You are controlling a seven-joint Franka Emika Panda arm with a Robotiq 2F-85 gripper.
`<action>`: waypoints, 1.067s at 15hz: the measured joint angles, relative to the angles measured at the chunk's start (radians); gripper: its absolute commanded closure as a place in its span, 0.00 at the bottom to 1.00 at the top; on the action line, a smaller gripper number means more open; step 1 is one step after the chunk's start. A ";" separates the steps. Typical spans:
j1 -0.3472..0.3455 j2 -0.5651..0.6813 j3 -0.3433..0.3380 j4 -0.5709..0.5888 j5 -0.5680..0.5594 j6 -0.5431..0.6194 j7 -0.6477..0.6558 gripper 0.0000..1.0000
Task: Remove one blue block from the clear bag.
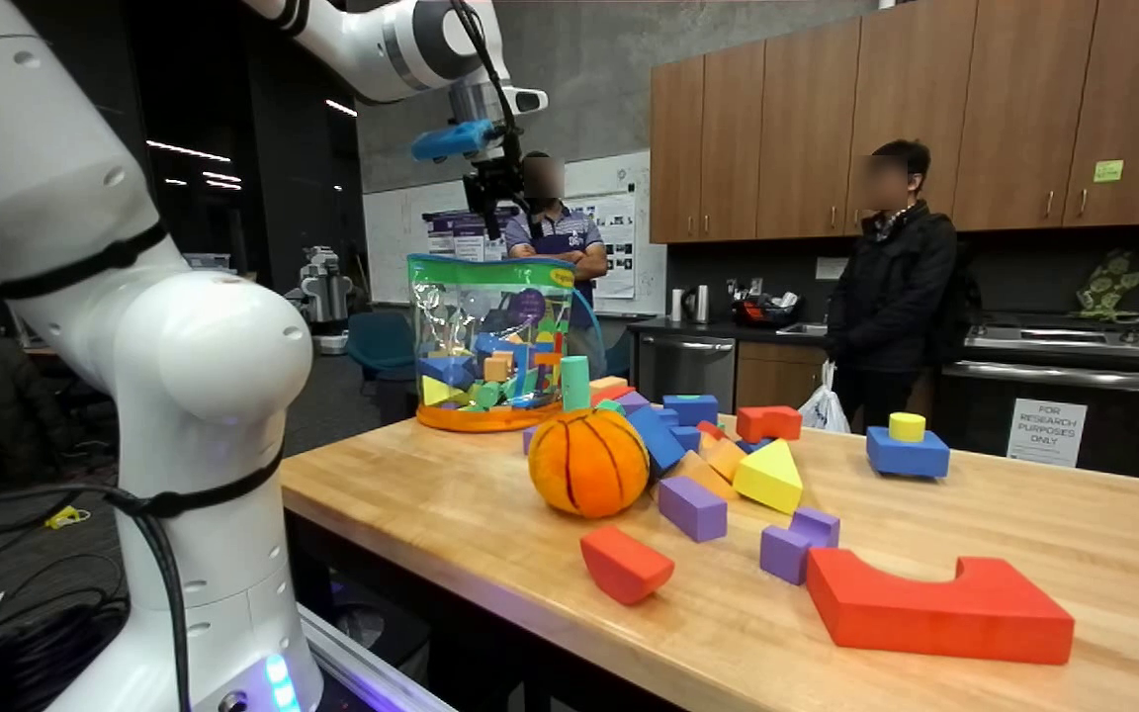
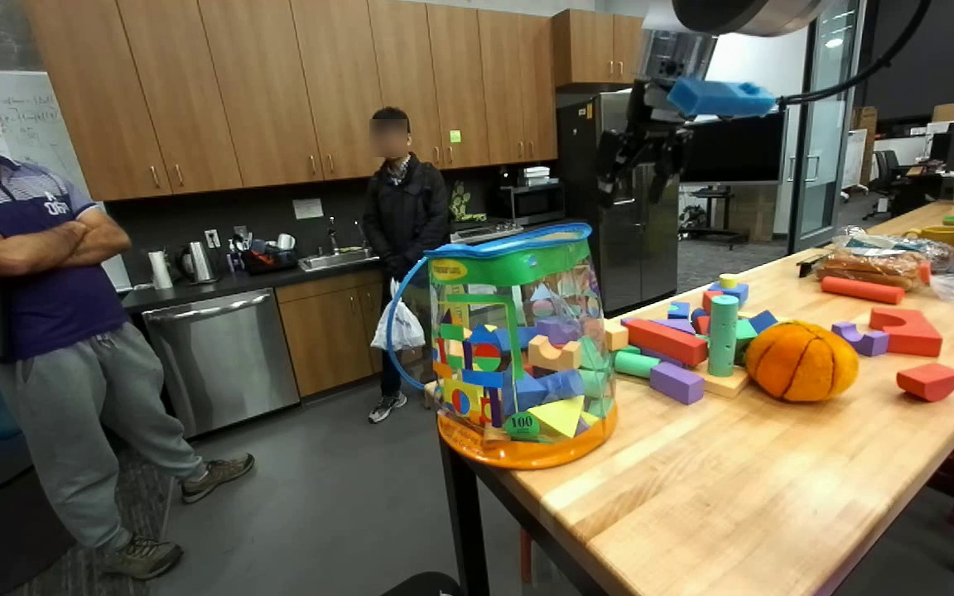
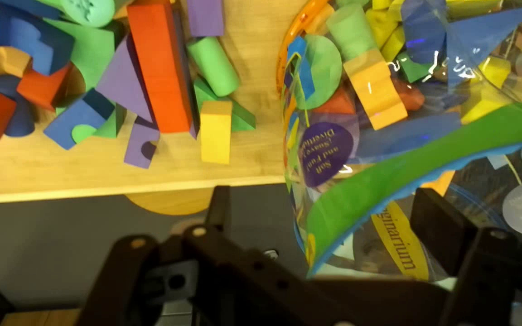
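Free air separates spread end effector [image 2: 633,189] from clear bag [image 2: 517,352] at table [image 2: 717,480] edge

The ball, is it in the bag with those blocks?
No, in an exterior view the ball sits on the table, outside the bag.

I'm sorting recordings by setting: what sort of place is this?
Most likely a research lab's kitchen area: there's a sink, and an oven bearing a sign that reads "FOR RESEARCH PURPOSES ONLY".
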 measured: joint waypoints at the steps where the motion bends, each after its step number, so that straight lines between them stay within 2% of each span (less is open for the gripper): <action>1: 0.004 0.008 0.017 0.019 -0.016 0.008 0.010 0.00; 9: 0.046 0.114 0.109 0.141 -0.095 0.110 0.047 0.00; 16: 0.056 0.167 0.127 0.168 -0.120 0.110 0.057 0.00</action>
